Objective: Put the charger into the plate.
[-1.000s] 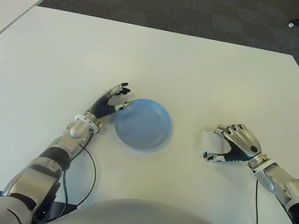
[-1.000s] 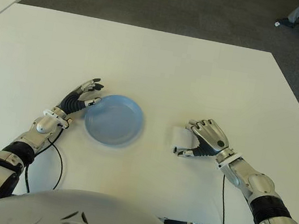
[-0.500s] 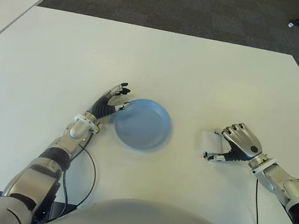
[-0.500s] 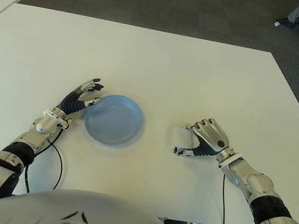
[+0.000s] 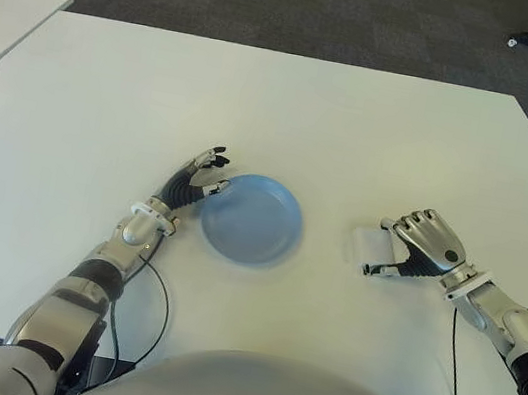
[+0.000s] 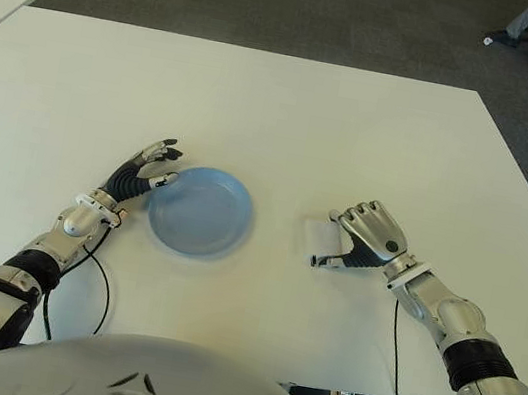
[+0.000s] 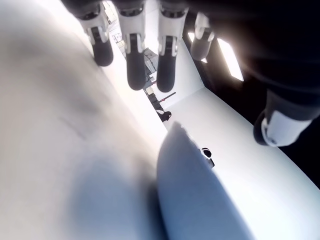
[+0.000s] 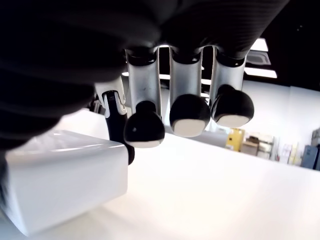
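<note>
From the left eye view, the charger [image 5: 368,244] is held just above the white surface [image 5: 287,120], well right of the blue plate [image 5: 251,218]. The right robot hand [image 5: 415,251] is right beside it, on its far side from the plate, thumb and index finger closed on it. The left robot hand [image 5: 201,173] shows at the plate's left rim, fingers loosely spread, holding nothing.

The right eye view tells the same story: charger out of the plate, just being lifted.

Left wrist view: fingertips [image 7: 134,75] hang free above the surface, the plate's rim just below them.

Right wrist view, the telling one: the white block [image 8: 65,182] is held up off the table, three fingertips [image 8: 186,115] hovering above and beside it, index finger and thumb against it, so it is gripped. To do this well, I'd say the thumb must stay against one face and the fingers against the opposite one while lifting, squarely, or that smooth block may skid away.
</note>
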`<state>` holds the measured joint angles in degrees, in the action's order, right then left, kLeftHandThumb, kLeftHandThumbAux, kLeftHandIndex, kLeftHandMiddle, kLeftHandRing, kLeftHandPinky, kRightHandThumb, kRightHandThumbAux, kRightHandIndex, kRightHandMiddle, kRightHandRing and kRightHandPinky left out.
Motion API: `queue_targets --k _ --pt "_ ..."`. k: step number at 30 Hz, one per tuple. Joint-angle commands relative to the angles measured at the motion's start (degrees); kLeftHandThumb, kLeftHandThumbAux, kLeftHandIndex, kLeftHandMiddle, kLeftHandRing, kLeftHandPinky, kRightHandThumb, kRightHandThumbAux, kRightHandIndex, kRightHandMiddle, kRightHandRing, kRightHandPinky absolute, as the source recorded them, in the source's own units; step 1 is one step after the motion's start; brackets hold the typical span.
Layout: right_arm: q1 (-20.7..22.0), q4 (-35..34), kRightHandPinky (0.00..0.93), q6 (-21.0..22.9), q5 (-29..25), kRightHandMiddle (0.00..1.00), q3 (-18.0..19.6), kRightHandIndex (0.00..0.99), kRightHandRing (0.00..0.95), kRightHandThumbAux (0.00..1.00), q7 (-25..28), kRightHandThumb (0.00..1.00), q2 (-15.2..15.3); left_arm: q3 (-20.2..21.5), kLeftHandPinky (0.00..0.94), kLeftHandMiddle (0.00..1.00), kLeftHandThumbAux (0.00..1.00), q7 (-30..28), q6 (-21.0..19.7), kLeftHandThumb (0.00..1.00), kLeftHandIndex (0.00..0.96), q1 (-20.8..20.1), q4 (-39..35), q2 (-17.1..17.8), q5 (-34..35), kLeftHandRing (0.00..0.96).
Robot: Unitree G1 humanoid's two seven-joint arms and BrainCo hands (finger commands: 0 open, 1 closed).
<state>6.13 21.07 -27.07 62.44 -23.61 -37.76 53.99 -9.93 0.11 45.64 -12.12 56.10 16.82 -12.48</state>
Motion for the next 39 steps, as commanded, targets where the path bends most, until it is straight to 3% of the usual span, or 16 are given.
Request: queue_targets --k 1,11,19,28,39 --pt "0.6 -7.7 0.878 2.0 -1.4 0.894 3.6 0.441 0.894 0.709 2.0 0.737 0.0 -1.8 0.194 0.236 0.48 -0.2 -3.3 0.0 0.104 3.3 4.3 -1.8 -2.4 0.228" --pt "-0.1 -17.5 0.878 3.4 -4.1 0.89 8.4 0.441 0.892 0.708 8.7 0.741 -1.8 -1.1 0.192 0.247 0.489 1.1 -4.4 0.0 0.111 2.6 5.4 -2.4 -2.0 0.24" --pt "2.4 -20.3 0.878 3.4 -5.2 0.885 9.4 0.441 0.888 0.708 13.6 0.74 -4.6 0.2 0.163 0.245 0.511 2.1 -7.8 0.0 0.124 2.3 5.7 -3.2 -0.5 0.23" --pt "6.7 -24.2 0.88 3.6 -7.1 0.876 8.5 0.441 0.882 0.708 21.9 0.739 -9.9 2.9 0.169 0.214 0.496 3.7 -6.9 0.0 0.112 1.2 7.4 -4.4 1.1 0.204" --pt "9.0 -23.1 0.88 2.4 -8.7 0.871 7.6 0.441 0.878 0.708 26.5 0.743 -14.0 8.7 0.104 0.144 0.486 0.7 -14.7 0.0 0.064 -0.8 7.9 -7.4 7.8 0.139"
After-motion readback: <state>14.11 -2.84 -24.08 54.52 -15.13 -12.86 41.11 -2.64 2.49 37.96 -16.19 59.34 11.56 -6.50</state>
